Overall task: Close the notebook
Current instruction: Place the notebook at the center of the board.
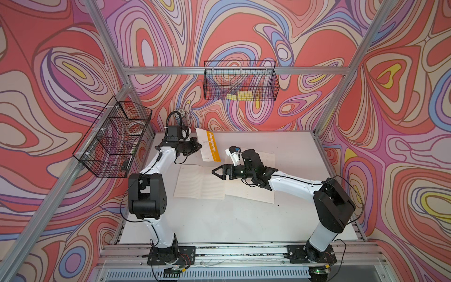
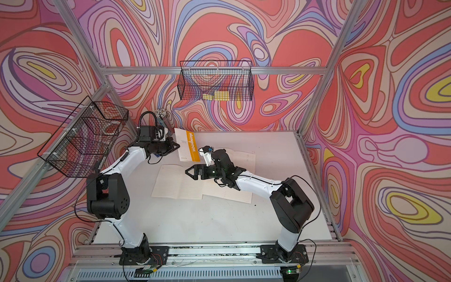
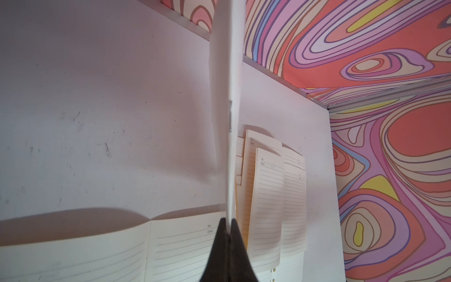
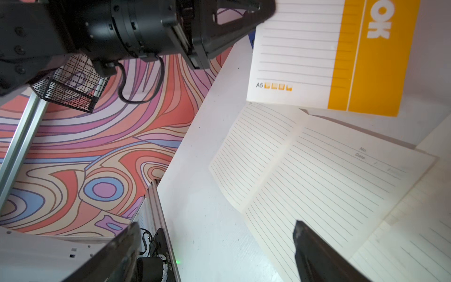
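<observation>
L pincer [image 1: 199,146] clenched on white-and-orange card notebook cover [image 1: 210,146], held upright; mid-close. Next needs: swing it over cream lined paper pages [image 1: 200,183] below pincer.

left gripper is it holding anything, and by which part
The left gripper is shut on the notebook cover, pinching its white side edge, opposite the orange band. The right gripper is open, holding nothing.

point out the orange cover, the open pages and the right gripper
cover [image 1: 213,146], in a top view, on its orange stripe
pages [image 1: 195,183], in a top view, on a bare lined page
right gripper [image 1: 214,172], in a top view, between its fingertips
</observation>
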You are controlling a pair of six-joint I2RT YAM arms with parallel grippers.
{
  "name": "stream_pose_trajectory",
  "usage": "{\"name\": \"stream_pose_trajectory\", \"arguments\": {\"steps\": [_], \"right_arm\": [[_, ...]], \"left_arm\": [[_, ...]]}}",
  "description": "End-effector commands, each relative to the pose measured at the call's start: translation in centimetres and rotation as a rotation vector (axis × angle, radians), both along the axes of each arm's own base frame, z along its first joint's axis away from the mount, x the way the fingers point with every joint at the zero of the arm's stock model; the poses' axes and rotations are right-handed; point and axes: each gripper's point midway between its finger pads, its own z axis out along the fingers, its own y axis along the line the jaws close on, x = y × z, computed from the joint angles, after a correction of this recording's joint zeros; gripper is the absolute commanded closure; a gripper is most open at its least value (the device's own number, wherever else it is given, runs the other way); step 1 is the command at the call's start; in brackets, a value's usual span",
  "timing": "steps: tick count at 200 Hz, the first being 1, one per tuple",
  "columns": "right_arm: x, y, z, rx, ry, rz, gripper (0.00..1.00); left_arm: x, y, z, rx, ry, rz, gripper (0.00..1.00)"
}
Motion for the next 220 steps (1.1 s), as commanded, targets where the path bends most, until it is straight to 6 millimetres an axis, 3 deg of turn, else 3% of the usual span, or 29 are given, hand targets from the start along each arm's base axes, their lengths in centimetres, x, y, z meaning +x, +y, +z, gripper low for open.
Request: {"name": "stream_pose_trajectory", "arguments": {"steps": [1, 33, 118, 172, 220], "right_arm": [[0.1, -0.6, 0.8, -0.002, -0.029, -0.019, 0.02], [0.2, -1.0, 0.8, -0.014, -0.033, -0.029, 0.02], [0.2, -1.0, 0.3, -0.019, -0.016, -0.031, 0.02], [0.3, -1.1, 0.1, -0.023, -0.014, -0.036, 0.02], [0.2, -1.0, -0.2, -0.023, -0.007, -0.033, 0.02]], "left_arm": [[0.6, -0.7, -2.4, -0.054, 0.069, -0.043, 1.0], [2.4, -1.3, -4.4, -0.104, 0.088, -0.061, 1.0], [5.6, 0.8, -9.4, -0.032, 0.106, -0.022, 1.0], [5.2, 2.9, -12.2, 0.117, 0.177, -0.006, 1.0], [4.9, 4.7, -13.0, 0.234, 0.209, 0.008, 0.98]]}}
